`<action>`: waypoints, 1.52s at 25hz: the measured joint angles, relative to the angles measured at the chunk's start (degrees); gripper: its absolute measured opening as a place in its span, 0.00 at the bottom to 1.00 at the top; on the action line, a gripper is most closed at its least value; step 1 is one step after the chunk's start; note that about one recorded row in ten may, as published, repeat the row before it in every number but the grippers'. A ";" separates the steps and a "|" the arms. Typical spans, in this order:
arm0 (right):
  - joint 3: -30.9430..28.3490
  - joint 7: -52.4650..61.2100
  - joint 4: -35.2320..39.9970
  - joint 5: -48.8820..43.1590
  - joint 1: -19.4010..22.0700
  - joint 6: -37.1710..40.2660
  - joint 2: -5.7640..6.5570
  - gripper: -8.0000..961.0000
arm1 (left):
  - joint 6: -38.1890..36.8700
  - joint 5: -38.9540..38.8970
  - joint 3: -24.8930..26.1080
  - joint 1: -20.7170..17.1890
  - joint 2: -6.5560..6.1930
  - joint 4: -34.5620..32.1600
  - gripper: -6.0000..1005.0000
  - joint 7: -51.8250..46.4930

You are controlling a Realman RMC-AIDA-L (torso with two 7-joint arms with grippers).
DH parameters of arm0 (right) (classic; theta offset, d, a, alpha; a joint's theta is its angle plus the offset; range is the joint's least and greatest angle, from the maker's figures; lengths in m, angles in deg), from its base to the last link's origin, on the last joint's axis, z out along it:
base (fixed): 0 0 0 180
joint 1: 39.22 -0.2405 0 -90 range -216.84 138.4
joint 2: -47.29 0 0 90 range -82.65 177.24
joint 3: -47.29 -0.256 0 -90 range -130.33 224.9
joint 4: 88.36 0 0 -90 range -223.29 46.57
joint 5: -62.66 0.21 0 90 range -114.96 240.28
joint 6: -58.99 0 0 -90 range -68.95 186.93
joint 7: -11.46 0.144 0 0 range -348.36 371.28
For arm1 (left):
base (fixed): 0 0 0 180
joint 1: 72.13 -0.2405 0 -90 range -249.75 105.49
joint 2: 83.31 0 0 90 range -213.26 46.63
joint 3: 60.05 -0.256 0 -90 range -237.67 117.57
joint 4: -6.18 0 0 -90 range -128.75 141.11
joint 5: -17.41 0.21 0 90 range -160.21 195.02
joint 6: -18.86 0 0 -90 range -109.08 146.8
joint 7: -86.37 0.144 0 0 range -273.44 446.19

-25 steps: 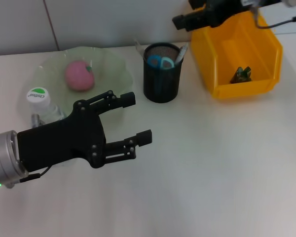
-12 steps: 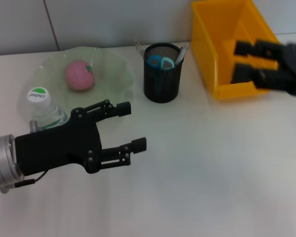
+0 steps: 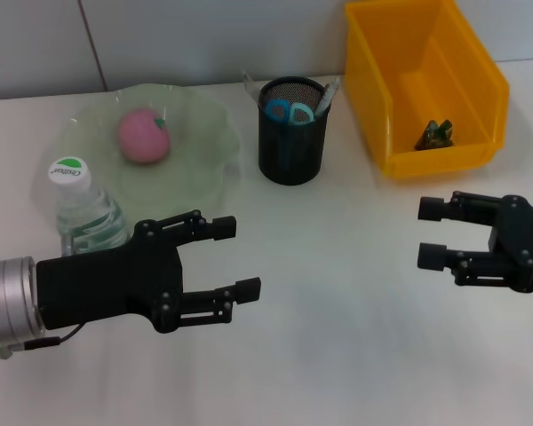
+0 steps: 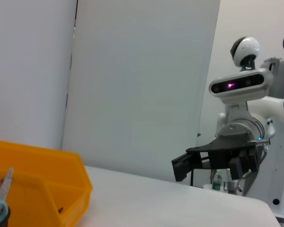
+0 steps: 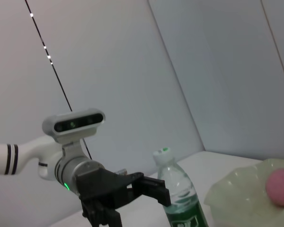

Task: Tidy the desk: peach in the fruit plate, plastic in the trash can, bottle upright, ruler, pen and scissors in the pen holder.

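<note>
The pink peach lies in the pale green fruit plate. The water bottle stands upright beside the plate. The black mesh pen holder holds blue-handled scissors and a pen or ruler. The crumpled plastic lies in the yellow bin. My left gripper is open and empty, just right of the bottle. My right gripper is open and empty, well above the table in front of the bin. The right wrist view shows the bottle, the peach and my left gripper.
The bin stands at the back right and the pen holder at the back centre. The bare white table lies between my two grippers. The left wrist view shows the bin and my right gripper farther off.
My right gripper has come away from above the bin, down a little to well above the table at the front right. My left gripper has come down a little, uncovering the upright bottle.
</note>
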 joint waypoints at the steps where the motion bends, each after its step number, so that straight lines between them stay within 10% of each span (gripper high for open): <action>1: -0.01 -0.60 -0.12 -0.37 0.02 -0.25 0.00 0.82 | -0.06 0.06 0.02 0.31 -0.22 0.62 0.81 0.00; 38: 0.49 -8.62 -6.37 -5.05 -4.25 -3.99 -1.17 0.82 | -3.40 3.06 2.03 4.04 -4.02 7.27 0.81 1.35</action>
